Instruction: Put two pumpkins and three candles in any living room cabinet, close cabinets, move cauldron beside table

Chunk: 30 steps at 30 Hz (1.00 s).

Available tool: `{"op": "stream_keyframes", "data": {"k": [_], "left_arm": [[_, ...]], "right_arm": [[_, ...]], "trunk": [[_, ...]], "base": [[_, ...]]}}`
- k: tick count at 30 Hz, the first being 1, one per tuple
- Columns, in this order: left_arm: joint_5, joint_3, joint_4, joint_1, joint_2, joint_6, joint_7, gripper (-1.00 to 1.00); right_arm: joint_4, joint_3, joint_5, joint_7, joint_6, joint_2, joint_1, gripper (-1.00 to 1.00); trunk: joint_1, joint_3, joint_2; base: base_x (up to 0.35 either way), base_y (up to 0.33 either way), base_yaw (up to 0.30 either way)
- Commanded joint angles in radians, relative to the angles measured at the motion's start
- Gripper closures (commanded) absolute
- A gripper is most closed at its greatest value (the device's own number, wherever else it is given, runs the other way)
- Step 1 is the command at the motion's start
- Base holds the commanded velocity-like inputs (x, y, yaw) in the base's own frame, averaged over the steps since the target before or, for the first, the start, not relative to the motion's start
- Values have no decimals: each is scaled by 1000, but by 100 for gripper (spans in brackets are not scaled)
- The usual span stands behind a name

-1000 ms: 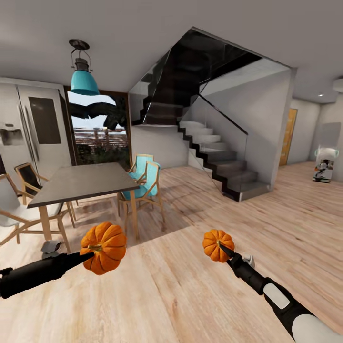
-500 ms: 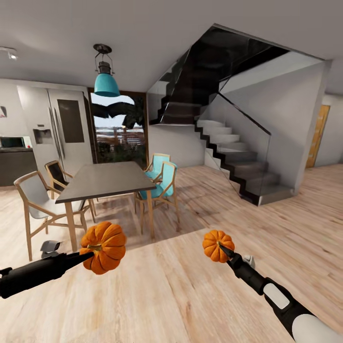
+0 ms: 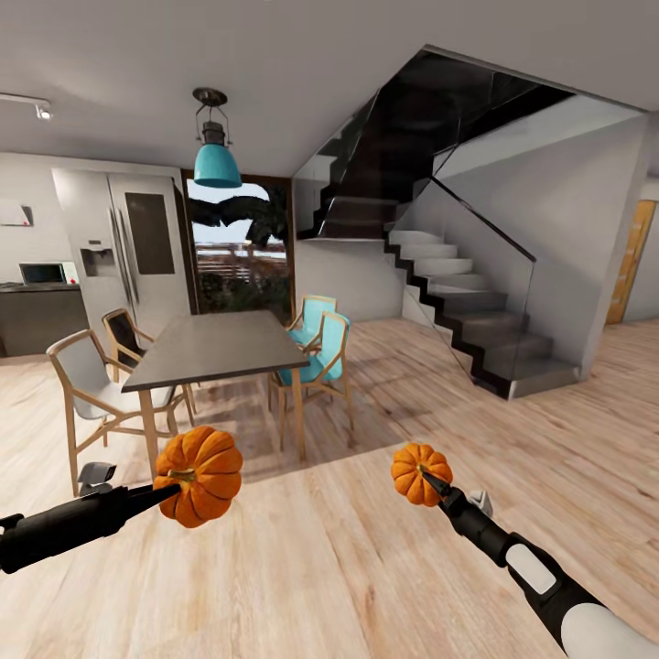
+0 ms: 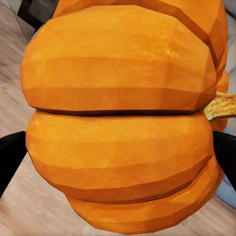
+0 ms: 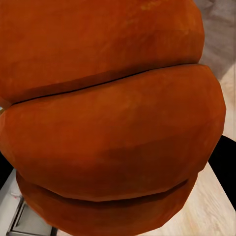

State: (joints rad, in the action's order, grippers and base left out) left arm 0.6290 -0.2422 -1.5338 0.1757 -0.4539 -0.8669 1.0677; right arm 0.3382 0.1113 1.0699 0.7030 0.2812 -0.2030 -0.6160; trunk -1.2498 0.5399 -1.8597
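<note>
Left gripper (image 3: 169,490) clamped on a bright-orange ribbed pumpkin (image 3: 199,475), black tapered fingers closed against its flank, held in the air low over the pale plank floor (image 3: 329,567). In the left wrist view, same pumpkin (image 4: 120,118) bulging between two black finger pads (image 4: 11,160) at either side, smooth faceted lobes parted by dark grooves, a tan woody stem (image 4: 222,106) jutting off one edge. Right gripper (image 3: 430,482) likewise closed around a second, smaller-looking pumpkin (image 3: 417,472), pointed black fingers pinching it at arm's length, also carried clear of the floor. In the right wrist view, that pumpkin (image 5: 108,118) in deeper, shaded orange, broad rounded ribs stacked one on another, a black finger (image 5: 225,162) showing at its side. Both pumpkins well apart from each other, one toward each side of the head view. Beyond them, a dining table (image 3: 220,346) with a flat matte grey-brown top on light wooden legs, ringed by wooden-framed chairs, two with teal seats (image 3: 316,352) and one with a pale grey one and one black. Above the table, a teal bell-shaped pendant lamp (image 3: 216,156) on a dark fitting. Further back, a steel double-door refrigerator (image 3: 128,252), a dark-framed window, and a zigzag staircase (image 3: 458,302) with grey treads, dark risers and a glass side panel.
</note>
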Motion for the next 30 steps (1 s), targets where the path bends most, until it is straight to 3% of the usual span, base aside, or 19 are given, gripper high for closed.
{"op": "stream_keyframes", "data": {"k": [1, 9, 30], "left_arm": [[1, 0, 0, 1, 0, -4, -2, 100], [2, 0, 0, 1, 0, -4, -2, 100], [2, 0, 0, 1, 0, -4, -2, 100]], "right_arm": [[0, 6, 10, 2, 4, -1, -1, 100], [6, 6, 10, -3, 4, -1, -1, 100], [6, 8, 8, -10, 4, -1, -1, 100]], "trunk": [[4, -2, 7], [23, -19, 42], [23, -19, 42]], "base": [[0, 0, 0], [0, 0, 81], [0, 0, 287]]}}
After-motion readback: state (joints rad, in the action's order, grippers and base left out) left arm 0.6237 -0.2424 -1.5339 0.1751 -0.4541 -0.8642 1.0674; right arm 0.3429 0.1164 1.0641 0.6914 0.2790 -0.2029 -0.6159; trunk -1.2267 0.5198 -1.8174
